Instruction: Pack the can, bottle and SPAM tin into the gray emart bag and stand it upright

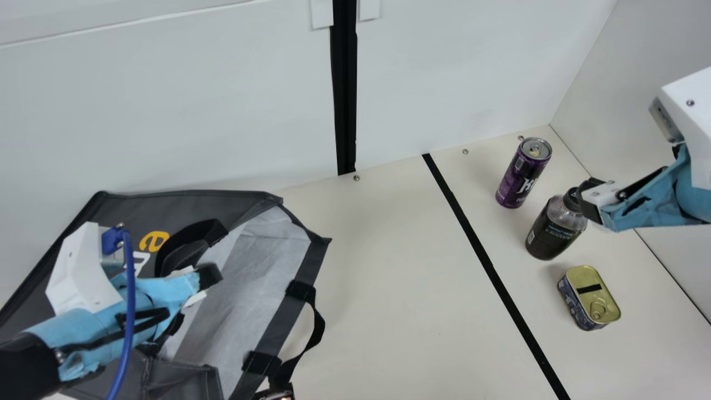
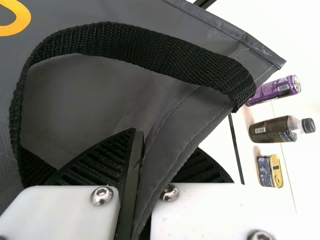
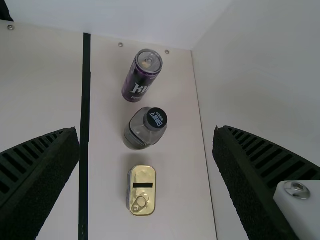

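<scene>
On a cream table (image 1: pixel 400 278), a gray bag (image 1: pixel 166 208) lies on its side on the left, its mouth facing right and its pale lining (image 1: pixel 266 244) showing. The left gripper (image 1: pixel 210 276) is over the bag, its fingers closed on the edge of the mouth, beside a black strap handle (image 2: pixel 125 42). A black stripe (image 1: pixel 489 266) runs from far to near between the bag and three items on the right. Farthest is a purple can (image 1: pixel 522 172), upright; nearer stands a dark-labeled bottle (image 1: pixel 555 228) with a black cap; nearest is a tin (image 1: pixel 590 297) with a gold pull-tab lid facing up. The right gripper (image 1: pixel 589 200) is near the bottle's cap, its fingers spread wide and holding nothing.
</scene>
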Motion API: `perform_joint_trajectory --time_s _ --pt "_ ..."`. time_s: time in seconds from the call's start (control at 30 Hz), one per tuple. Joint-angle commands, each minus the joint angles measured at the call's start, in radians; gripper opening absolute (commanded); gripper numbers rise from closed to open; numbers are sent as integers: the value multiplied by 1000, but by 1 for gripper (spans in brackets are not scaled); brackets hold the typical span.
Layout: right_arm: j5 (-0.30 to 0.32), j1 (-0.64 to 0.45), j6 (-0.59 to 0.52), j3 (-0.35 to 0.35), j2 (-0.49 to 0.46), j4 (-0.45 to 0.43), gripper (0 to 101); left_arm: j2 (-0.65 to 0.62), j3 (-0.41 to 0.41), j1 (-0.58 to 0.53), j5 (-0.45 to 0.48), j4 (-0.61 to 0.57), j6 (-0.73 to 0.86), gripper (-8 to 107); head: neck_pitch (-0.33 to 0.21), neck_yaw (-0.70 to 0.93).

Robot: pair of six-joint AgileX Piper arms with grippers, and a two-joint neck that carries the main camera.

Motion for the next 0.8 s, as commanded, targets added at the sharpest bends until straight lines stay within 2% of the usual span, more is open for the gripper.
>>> perform_joint_trajectory --time_s 0.0,0.27,0.77 --pt "1 17 65 -8 8 -45 95 0 0 0 0 0 0 -8 -23 -1" --pt "1 50 191 -29 53 -116 95 0 0 0 0 0 0 -8 -23 -1" --pt "1 89 311 -95 170 -141 95 0 0 0 0 0 0 -8 -23 -1"
